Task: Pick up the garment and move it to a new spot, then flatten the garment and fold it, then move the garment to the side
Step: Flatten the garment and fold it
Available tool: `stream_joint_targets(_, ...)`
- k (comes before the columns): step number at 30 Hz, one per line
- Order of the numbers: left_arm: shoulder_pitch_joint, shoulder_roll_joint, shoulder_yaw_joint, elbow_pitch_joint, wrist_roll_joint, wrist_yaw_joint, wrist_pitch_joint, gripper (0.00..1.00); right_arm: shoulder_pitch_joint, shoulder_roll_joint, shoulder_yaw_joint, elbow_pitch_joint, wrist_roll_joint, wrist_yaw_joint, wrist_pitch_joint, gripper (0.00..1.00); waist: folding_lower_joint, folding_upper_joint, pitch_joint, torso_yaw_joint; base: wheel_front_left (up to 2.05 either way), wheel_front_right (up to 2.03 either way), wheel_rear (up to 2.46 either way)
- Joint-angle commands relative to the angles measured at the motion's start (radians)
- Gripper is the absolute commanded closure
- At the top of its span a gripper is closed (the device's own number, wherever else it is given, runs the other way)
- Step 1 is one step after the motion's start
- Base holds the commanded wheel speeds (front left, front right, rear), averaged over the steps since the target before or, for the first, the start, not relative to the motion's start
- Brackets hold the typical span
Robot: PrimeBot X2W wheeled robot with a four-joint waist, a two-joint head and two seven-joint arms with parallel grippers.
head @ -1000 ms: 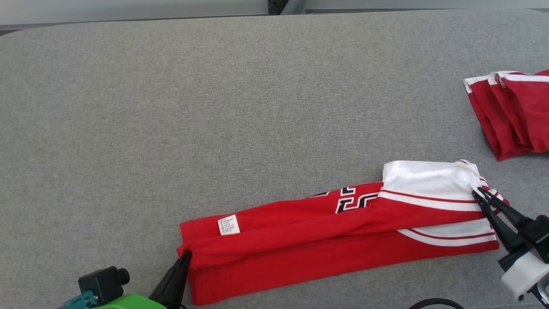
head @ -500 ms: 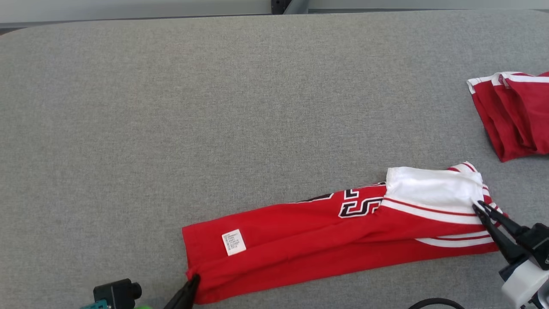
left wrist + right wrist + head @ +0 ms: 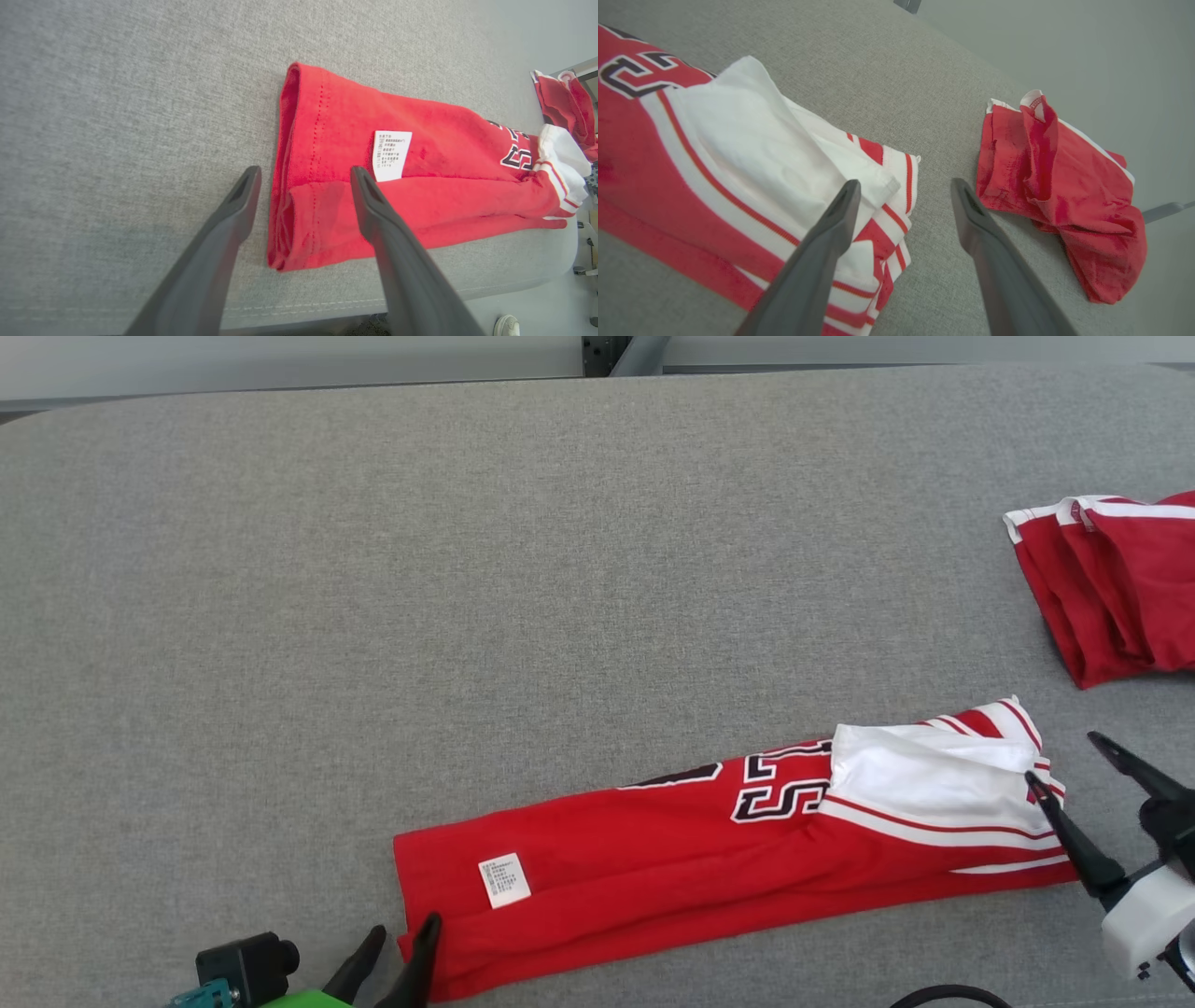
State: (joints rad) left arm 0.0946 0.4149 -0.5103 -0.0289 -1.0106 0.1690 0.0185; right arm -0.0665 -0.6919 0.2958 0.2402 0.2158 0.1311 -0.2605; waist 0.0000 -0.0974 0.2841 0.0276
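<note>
The garment (image 3: 653,868) is a red jersey with white striped sleeves and a black-and-white number, folded into a long strip lying flat near the table's front edge. My left gripper (image 3: 404,929) stands open at its left hem corner. In the left wrist view, the left gripper (image 3: 304,171) has one finger over the garment (image 3: 444,186) and the other over bare table. My right gripper (image 3: 1061,758) is open at the white sleeve end. In the right wrist view, the right gripper (image 3: 904,183) has its left finger above the garment's sleeve (image 3: 738,140). Neither gripper holds cloth.
A second red garment (image 3: 1120,588) with white trim lies crumpled at the right edge of the table, also seen as the red garment (image 3: 1055,186) beyond my right fingers. The grey fabric table (image 3: 467,569) stretches wide behind and left of the jersey.
Both grippers were shut on the garment's ends and have opened, letting it go. The garment has settled a little lower and flatter on the table.
</note>
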Motion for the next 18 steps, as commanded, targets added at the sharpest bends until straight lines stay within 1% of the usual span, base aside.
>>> stream_joint_targets(1,0.011,0.01,0.003,-0.007,0.019,0.016,-0.011,0.0,0.013,0.017,-0.034,-0.003,0.019,-0.001,-0.003,0.0,0.0,0.0,-0.008,-0.004,0.0,0.0,0.0)
stream_joint_targets(4,0.025,0.028,-0.002,-0.03,0.062,0.057,-0.018,0.0,0.039,0.048,-0.104,-0.007,0.075,-0.001,-0.003,0.0,0.0,0.0,-0.023,-0.011,0.0,0.0,0.0)
stream_joint_targets(6,0.032,0.041,0.012,-0.058,0.087,0.092,-0.04,0.0,0.051,0.069,-0.14,-0.009,0.128,-0.001,-0.003,0.0,0.0,0.0,-0.028,-0.017,0.0,0.0,0.0)
stream_joint_targets(7,0.032,0.041,0.012,-0.058,0.087,0.092,-0.04,0.0,0.051,0.069,-0.14,-0.009,0.128,-0.001,-0.003,0.0,0.0,0.0,-0.028,-0.017,0.0,0.0,0.0)
stream_joint_targets(10,0.03,0.048,0.057,-0.1,0.146,0.154,-0.125,0.0,0.072,0.096,-0.172,-0.001,0.199,-0.001,-0.003,0.0,0.0,0.0,-0.044,-0.021,0.0,0.0,0.0)
stream_joint_targets(11,0.029,0.05,0.068,-0.111,0.17,0.168,-0.157,0.0,0.076,0.1,-0.178,0.001,0.211,-0.001,-0.002,0.0,0.0,0.0,-0.052,-0.021,0.0,0.0,0.0)
stream_joint_targets(13,0.037,0.052,0.078,-0.123,0.207,0.184,-0.209,0.0,0.09,0.109,-0.168,0.005,0.239,-0.001,0.015,0.0,0.0,0.0,-0.073,-0.024,0.0,0.0,0.0)
stream_joint_targets(15,0.048,0.067,0.085,-0.121,0.263,0.195,-0.245,0.0,0.093,0.125,-0.157,0.011,0.26,-0.001,0.031,0.0,0.0,0.0,-0.091,-0.028,0.0,0.0,0.0)
stream_joint_targets(18,0.059,0.06,0.09,-0.11,0.332,0.193,-0.274,0.0,0.09,0.143,-0.123,0.039,0.285,-0.001,0.058,0.0,0.0,0.0,-0.117,-0.032,0.0,0.0,0.0)
